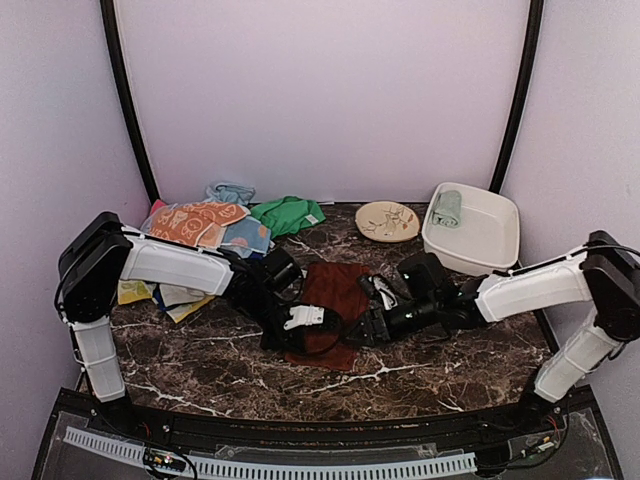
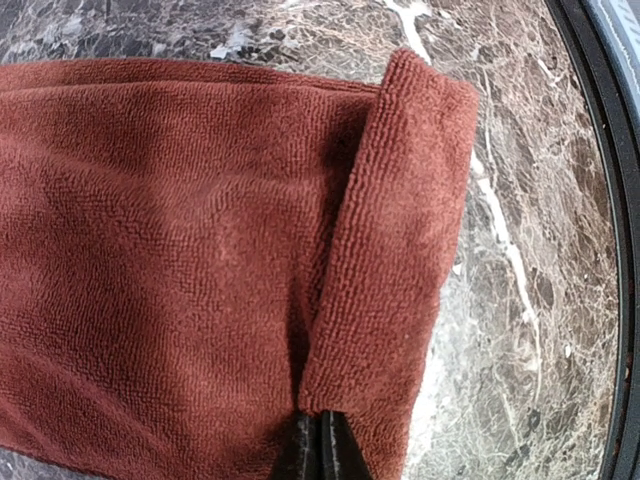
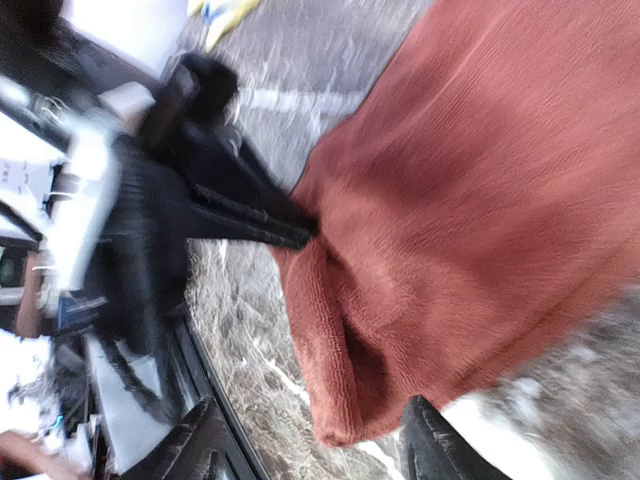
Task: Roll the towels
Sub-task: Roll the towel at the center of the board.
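Seen from above, both wrists cover part of the maroon towel (image 1: 338,285) at the middle of the counter (image 1: 200,350), so neither grip can be read there. The left wrist view shows the towel's near edge turned over in a narrow fold, with the jaws of the left gripper (image 2: 320,440) pinched tight on the fold's end. The blurred right wrist view shows the right gripper (image 3: 312,430), jaws spread wide astride the fold's other corner; contact is unclear. A mint-green towel (image 1: 447,208) lies in a white tub (image 1: 490,240) at the far right corner. The counter is brown veined marble, the walls pale lilac.

towel pile (image 1: 200,222) back left, tub (image 1: 485,235) back right, open marble (image 1: 200,350) near front
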Controlling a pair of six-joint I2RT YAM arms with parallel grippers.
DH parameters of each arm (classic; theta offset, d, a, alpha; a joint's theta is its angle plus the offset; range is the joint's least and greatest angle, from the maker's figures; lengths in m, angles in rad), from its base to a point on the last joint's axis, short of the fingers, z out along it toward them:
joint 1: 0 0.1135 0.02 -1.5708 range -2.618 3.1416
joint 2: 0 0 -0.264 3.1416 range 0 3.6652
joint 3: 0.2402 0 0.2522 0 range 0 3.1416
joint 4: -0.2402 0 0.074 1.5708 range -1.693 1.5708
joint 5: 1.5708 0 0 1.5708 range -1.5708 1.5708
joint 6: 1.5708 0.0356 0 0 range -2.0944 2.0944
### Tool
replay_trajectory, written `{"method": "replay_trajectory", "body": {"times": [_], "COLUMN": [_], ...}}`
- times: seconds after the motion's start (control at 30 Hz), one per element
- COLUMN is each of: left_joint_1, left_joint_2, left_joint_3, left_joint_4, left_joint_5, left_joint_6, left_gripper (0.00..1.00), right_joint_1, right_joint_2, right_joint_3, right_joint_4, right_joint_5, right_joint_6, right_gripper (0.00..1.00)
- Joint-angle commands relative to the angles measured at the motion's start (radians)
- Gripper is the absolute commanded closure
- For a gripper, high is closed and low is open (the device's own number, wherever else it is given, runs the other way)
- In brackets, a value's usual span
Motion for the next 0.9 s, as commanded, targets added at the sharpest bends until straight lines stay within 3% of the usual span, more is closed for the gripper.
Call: {"method": "replay_trajectory", "body": {"times": [0.0, 0.13, 0.23, 0.33, 0.37, 0.47, 0.6, 0.7, 0.87], "left_joint_1": [0.016, 0.043, 0.062, 0.070, 0.076, 0.090, 0.098, 0.101, 0.105], "left_joint_2": [0.043, 0.062, 0.093, 0.116, 0.122, 0.158, 0.203, 0.225, 0.263], "left_joint_3": [0.013, 0.039, 0.081, 0.111, 0.122, 0.161, 0.203, 0.226, 0.261], "left_joint_4": [-0.083, -0.120, -0.172, -0.210, -0.224, -0.273, -0.322, -0.344, -0.377], "left_joint_5": [0.051, 0.107, 0.156, 0.188, 0.208, 0.248, 0.265, 0.265, 0.269], "left_joint_6": [-0.021, -0.028, -0.034, -0.036, -0.037, -0.041, -0.039, -0.044, -0.054], "left_gripper": [0.97, 0.97, 0.98, 0.98, 0.98, 0.98, 0.98, 0.98, 0.98], "right_joint_1": [0.003, 0.039, 0.025, 0.012, 0.013, 0.078, 0.337, 0.523, 0.644], "right_joint_2": [-0.248, -0.547, -0.704, -0.802, -0.803, -0.725, -0.564, -0.391, -0.126], "right_joint_3": [-0.050, -0.153, -0.249, -0.363, -0.364, -0.284, -0.211, -0.181, -0.092], "right_joint_4": [-0.131, -0.026, 0.001, 0.177, 0.188, 0.057, -0.037, -0.008, 0.083], "right_joint_5": [0.365, 0.622, 0.931, 0.826, 0.785, 0.779, 0.966, 1.058, 1.154], "right_joint_6": [-0.110, -0.160, 0.059, -0.054, -0.099, -0.250, -0.532, -0.764, -1.055], "right_gripper": [0.02, 0.00, 0.00, 0.01, 0.06, 0.16, 0.11, 0.15, 0.22]}}
